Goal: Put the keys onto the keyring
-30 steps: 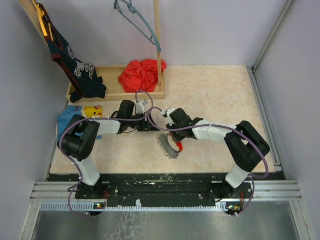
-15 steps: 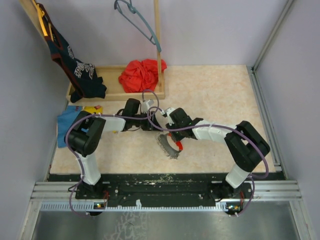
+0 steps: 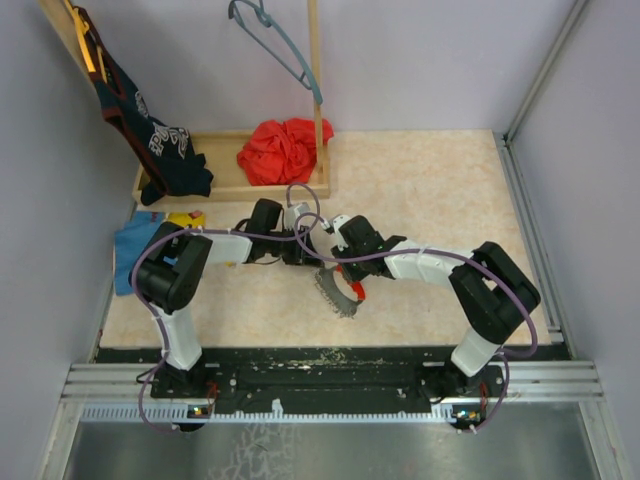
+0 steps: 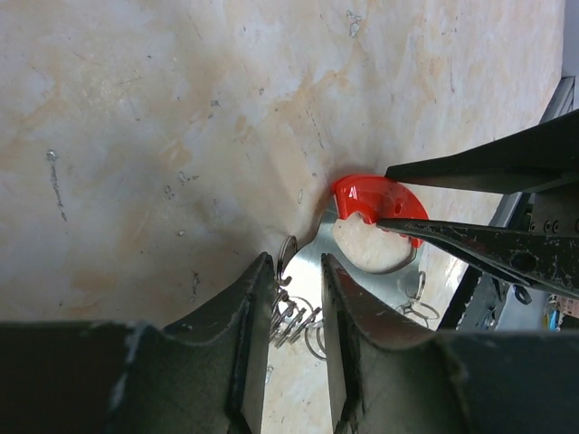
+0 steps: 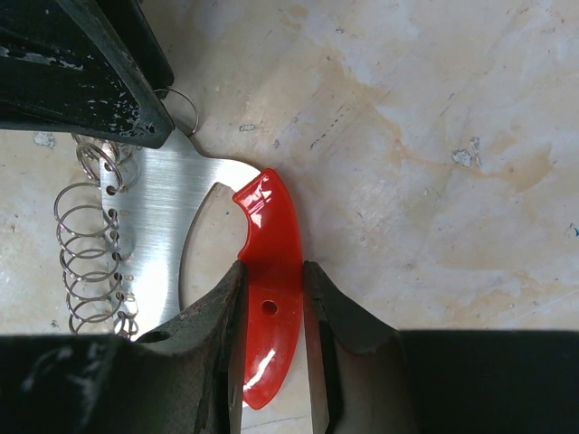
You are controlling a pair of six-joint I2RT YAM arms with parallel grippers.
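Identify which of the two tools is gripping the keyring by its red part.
The right tool: its fingers pinch the keyring's red arc from both sides. The left tool sits at the steel plate beside the wire rings.

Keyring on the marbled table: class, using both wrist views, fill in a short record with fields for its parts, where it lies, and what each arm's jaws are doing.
object: keyring made of a red plastic arc, a shiny metal plate and a row of small wire rings
support: lies on the beige marbled table
right jaws: closed on the red arc, one on each side
left jaws: straddle the plate's edge beside the wire rings; grip unclear
keys: none visible in either wrist view
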